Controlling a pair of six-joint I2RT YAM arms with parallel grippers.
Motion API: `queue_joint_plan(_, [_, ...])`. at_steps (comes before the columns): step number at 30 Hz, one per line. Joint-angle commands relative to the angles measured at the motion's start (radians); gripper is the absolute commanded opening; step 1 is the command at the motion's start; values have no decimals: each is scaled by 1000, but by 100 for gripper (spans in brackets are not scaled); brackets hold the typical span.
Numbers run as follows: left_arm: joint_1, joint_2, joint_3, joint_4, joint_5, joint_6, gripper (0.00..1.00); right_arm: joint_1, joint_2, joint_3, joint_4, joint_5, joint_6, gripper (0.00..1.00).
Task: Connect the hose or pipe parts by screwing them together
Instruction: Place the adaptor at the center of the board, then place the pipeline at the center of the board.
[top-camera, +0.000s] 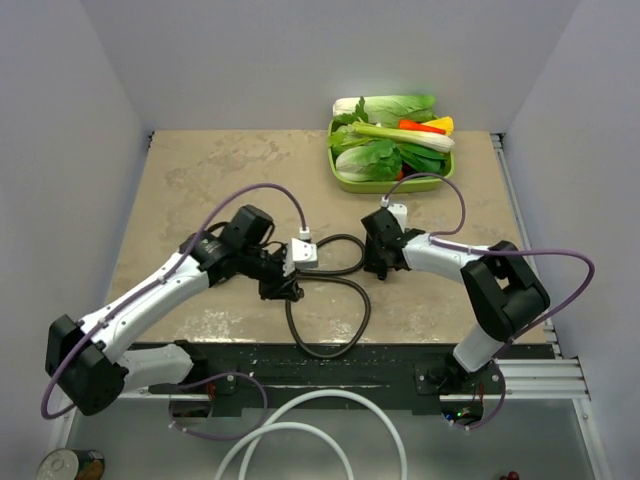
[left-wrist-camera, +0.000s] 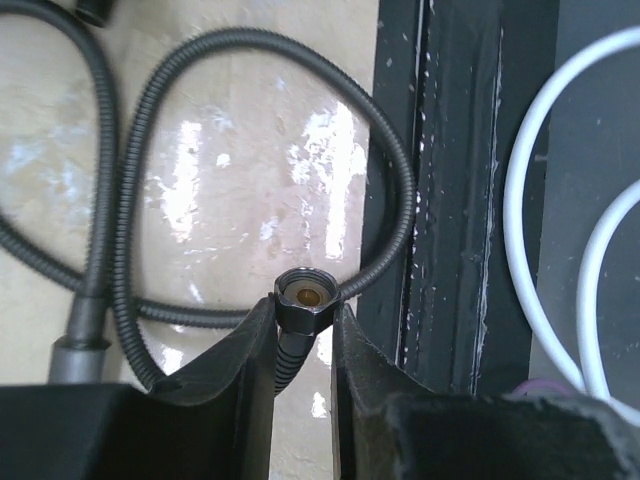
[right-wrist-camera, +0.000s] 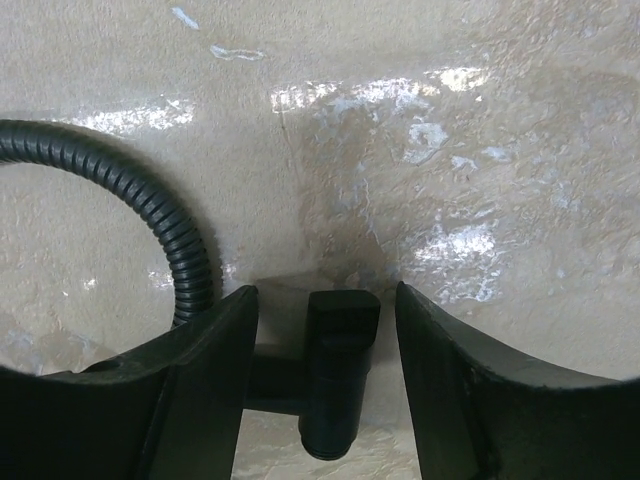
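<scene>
The long thin black hose lies in loops on the table between both arms. My left gripper is shut on the hose's hex nut end, whose open mouth with a brass-coloured inside faces the wrist camera. The rest of the hose curls on the table beyond it. My right gripper stands open low over the table. The small black T-shaped fitting lies between its fingers with a gap on each side. A hose section curves past the left finger.
A green tray of vegetables stands at the back right of the table. A thick white hose loops below the table's black front rail. Purple cables arch over both arms.
</scene>
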Motion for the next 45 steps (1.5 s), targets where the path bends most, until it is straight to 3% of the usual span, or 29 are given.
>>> queue_joint_plan(1, [-164,90,70,53,-166,-27,0,0,-22,-52,-21,-48,44,60])
queue_joint_plan(6, [-338,203,85,146,-229,-54,0,0,-40,-73,-27,-53,59,59])
queue_joint_plan(9, [-442,266,74,151,-307,-47,0,0,-62,-83,-36,-37,69,46])
queue_joint_plan(10, [-462,312,76,146,-327,-44,0,0,-76,-84,-37,-19,70,38])
queue_joint_plan(12, [-493,369,90,140,-372,-44,0,-2,-85,-78,-52,4,78,34])
queue_joint_plan(17, [-498,532,94,217,-433,-15,0,-19,-100,-40,-92,38,72,30])
queue_joint_plan(24, [-495,631,78,352,-515,13,0,-31,-93,-27,-93,43,72,36])
queue_joint_plan(26, [-492,628,65,382,-521,15,11,-29,-90,-33,-80,39,72,39])
queue_joint_plan(35, [-486,547,-25,406,-509,4,33,-31,-60,-46,-47,3,67,48])
queue_joint_plan(45, [-478,550,-41,427,-496,-18,36,-31,-76,-64,-46,-17,81,52])
